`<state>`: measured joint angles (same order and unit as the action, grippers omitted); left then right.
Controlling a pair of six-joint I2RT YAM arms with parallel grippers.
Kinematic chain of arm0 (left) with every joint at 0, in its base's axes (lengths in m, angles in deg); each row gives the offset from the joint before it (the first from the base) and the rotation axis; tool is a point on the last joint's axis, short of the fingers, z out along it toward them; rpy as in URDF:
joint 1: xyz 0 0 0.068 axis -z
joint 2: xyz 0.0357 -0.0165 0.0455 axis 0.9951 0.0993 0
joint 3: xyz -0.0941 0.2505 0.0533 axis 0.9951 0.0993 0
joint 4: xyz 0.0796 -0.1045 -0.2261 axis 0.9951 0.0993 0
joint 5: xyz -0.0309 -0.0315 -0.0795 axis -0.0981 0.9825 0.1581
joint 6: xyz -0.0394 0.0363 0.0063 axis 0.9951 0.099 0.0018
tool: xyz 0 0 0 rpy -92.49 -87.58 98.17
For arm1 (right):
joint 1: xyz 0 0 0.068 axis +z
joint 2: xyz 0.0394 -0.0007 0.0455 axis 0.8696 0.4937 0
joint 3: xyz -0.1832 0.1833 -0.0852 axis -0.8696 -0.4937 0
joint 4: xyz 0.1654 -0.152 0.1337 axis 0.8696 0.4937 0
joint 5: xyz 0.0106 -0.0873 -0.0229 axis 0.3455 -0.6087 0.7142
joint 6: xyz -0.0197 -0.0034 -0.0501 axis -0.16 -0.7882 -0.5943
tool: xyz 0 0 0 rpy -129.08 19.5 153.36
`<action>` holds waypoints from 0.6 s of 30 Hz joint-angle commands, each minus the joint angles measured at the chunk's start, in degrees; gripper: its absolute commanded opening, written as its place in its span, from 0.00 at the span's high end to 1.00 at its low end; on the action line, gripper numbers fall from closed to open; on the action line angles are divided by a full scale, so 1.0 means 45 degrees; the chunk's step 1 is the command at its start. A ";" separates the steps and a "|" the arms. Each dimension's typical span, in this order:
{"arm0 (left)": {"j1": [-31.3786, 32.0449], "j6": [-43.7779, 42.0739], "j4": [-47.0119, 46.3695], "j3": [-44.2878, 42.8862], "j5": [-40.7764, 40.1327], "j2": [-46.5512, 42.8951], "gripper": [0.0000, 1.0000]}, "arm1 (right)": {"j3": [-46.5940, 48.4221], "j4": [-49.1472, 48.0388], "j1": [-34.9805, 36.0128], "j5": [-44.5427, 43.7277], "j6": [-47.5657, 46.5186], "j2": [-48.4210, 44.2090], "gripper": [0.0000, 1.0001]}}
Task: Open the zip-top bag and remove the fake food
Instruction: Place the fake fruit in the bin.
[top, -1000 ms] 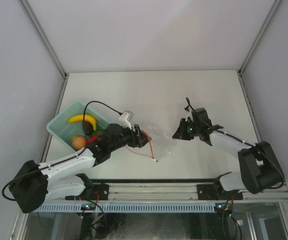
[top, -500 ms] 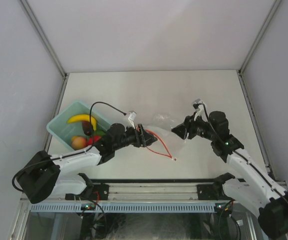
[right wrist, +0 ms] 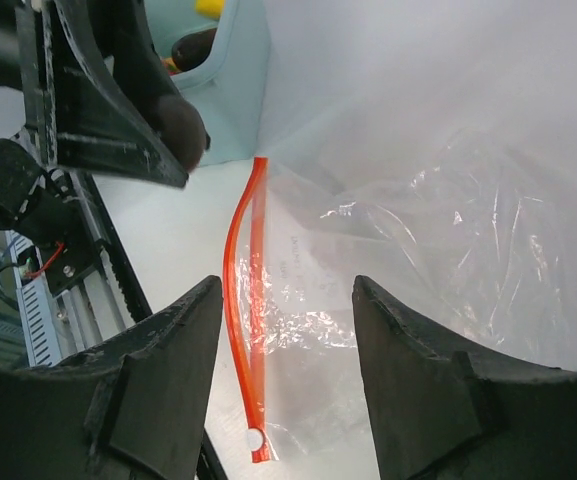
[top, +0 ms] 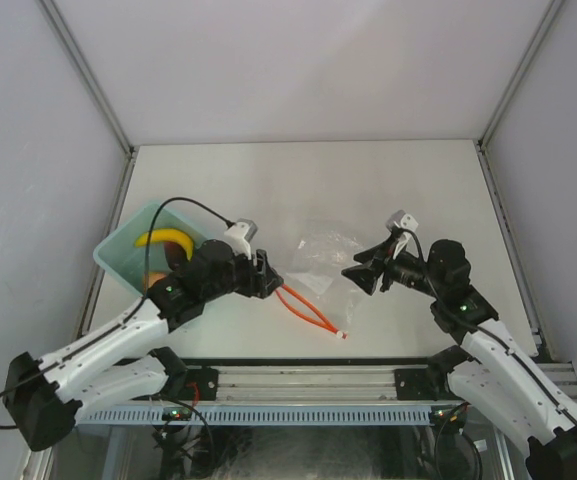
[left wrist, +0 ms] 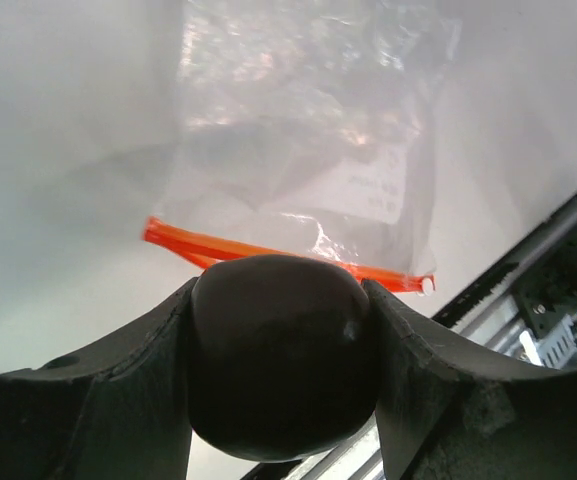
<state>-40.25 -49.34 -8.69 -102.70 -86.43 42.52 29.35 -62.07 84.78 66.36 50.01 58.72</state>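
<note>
The zip-top bag point(top: 330, 250) lies open and looks empty on the table between my arms; its red-orange zip strip point(top: 306, 312) gapes, with the white slider point(top: 343, 336) at its near end. My left gripper point(top: 265, 275) is shut on a dark purple piece of fake food point(left wrist: 280, 360), just left of the strip point(left wrist: 258, 248). My right gripper point(top: 354, 272) is open and empty above the bag's right side; the bag point(right wrist: 398, 260) and strip point(right wrist: 240, 300) show between its fingers. A yellow banana point(top: 163, 238) lies in the bin.
The light blue bin point(top: 118, 252) stands at the left, behind my left arm, with more fake food partly hidden in it. The silver-grey front rail point(top: 298, 362) runs along the table's near edge. Grey walls enclose the table.
My left gripper has drawn back left from the bag with the dark piece in it. The bag has settled flat on the table. My right gripper has moved up.
</note>
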 commanded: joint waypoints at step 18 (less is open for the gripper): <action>-0.9311 0.0833 0.2764 -0.1950 0.0011 -0.2168 0.96 | 0.0034 -0.0225 0.0454 -0.0058 -0.0291 -0.1509 0.43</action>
<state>-74.87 -49.58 5.48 -109.91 -92.31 31.18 29.33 -61.91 86.44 66.65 49.77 53.17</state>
